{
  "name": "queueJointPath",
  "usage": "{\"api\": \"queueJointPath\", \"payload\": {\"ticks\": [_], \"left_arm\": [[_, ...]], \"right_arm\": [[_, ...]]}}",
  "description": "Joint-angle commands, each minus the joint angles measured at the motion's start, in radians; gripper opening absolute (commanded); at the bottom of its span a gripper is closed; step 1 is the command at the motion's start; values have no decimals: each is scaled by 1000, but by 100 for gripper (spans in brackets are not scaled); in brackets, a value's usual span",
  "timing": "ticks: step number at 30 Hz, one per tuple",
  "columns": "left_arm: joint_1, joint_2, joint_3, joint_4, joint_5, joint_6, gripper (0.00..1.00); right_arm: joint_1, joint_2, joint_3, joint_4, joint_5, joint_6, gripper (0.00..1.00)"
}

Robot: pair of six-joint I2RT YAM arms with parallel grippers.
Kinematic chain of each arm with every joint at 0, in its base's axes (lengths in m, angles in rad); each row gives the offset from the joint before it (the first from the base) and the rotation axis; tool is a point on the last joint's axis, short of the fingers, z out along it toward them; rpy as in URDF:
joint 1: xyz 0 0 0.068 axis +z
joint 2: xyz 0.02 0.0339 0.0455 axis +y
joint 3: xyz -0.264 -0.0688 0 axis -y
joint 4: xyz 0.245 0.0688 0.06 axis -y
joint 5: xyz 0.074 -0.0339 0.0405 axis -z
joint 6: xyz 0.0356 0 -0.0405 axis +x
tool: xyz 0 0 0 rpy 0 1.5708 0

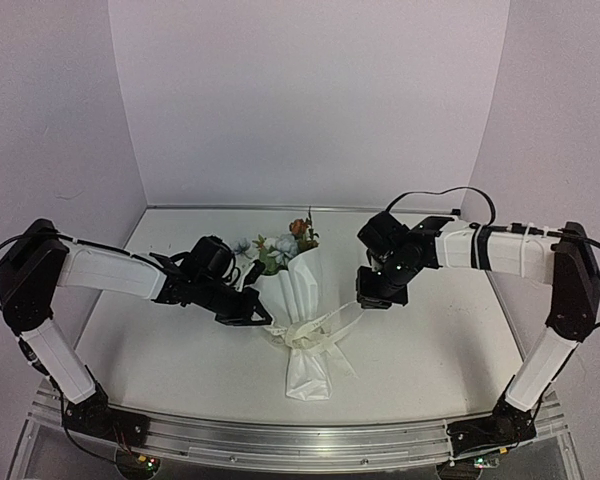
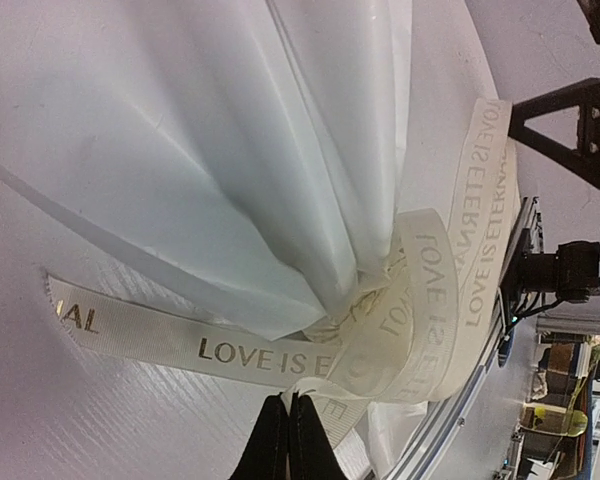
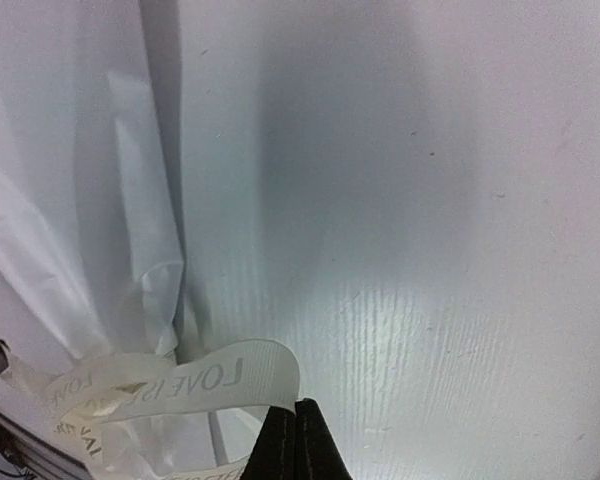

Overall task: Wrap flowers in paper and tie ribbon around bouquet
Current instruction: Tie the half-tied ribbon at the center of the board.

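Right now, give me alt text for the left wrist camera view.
A cream ribbon printed LOVE IS ETERNAL is tied around the gathered neck of white paper lying on a white table. The left gripper, shut, sits just below the knot at the bottom edge.

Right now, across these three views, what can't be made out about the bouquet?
Stems of the flowers: hidden inside the paper, every view.
Knot of the ribbon: bunched and blurred, left wrist view; tightness unclear.
Lettering on the ribbon: too small, top view.
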Motion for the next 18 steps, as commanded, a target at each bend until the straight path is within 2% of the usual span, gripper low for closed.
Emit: {"api": "queueJointPath", "payload": {"ticks": [1,10,18], "left_arm": [[4,-45,-21,29,-8,-3,0],[7,-95,-54,-8,-77,-23,0],[34,-146,-106,-33,-129,-42,0]], "right_arm": [[-14,17,-16,40,131,8,0],[-15,-10,-106,46,152,-198,0],[-1,-63,-226,46,214,-263,0]]}}
